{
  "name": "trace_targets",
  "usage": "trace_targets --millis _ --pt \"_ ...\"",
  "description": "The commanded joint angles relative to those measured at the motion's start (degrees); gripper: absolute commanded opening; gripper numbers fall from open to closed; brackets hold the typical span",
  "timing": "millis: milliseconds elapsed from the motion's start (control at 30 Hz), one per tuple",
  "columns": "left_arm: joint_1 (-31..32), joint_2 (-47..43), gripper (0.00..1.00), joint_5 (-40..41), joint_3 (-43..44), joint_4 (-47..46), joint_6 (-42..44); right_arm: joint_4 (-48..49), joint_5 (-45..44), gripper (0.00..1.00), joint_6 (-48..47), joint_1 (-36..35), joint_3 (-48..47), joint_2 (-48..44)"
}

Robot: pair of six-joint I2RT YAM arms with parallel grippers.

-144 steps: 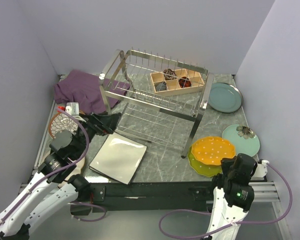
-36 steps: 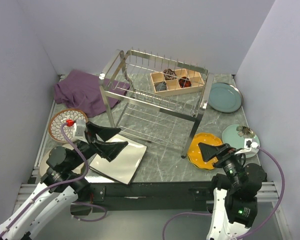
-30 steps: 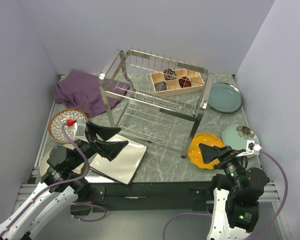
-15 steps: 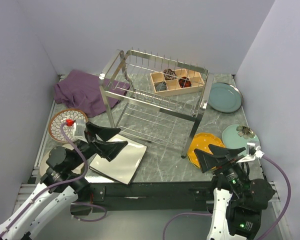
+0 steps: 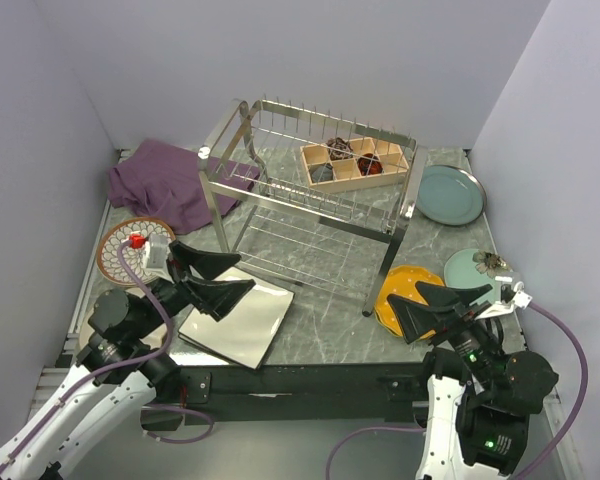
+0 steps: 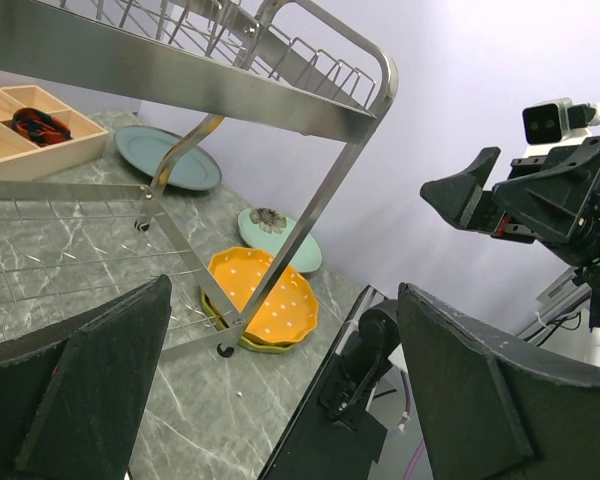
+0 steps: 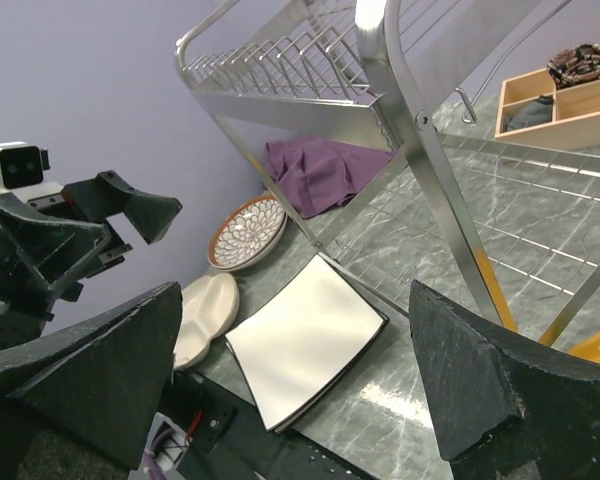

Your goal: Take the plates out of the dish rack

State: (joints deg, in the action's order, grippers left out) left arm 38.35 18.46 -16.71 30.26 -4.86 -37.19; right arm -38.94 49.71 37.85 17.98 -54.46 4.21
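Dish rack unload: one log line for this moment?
dish rack: no plates in it | plates: flat on table | left pincer: open, empty | right pincer: open, empty

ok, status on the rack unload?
Left gripper and right gripper open, empty, near the front edge. Dish rack bare; plates on the table around it. Wooden box by the rack, nothing blocking.
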Motion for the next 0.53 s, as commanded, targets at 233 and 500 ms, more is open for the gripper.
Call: trace_targets --millis 233,500 --pt "-0.03 -1.32 0.99 -1.66 1.82 -1.90 -0.34 3.08 1.00 1.00 -0.58 -0.14 -0.65 2.30" --pt "0.06 -1.85 0.99 -1.22 1.56 -1.46 -0.51 2.55 0.74 1.00 -1.19 -0.14 0.40 2.74"
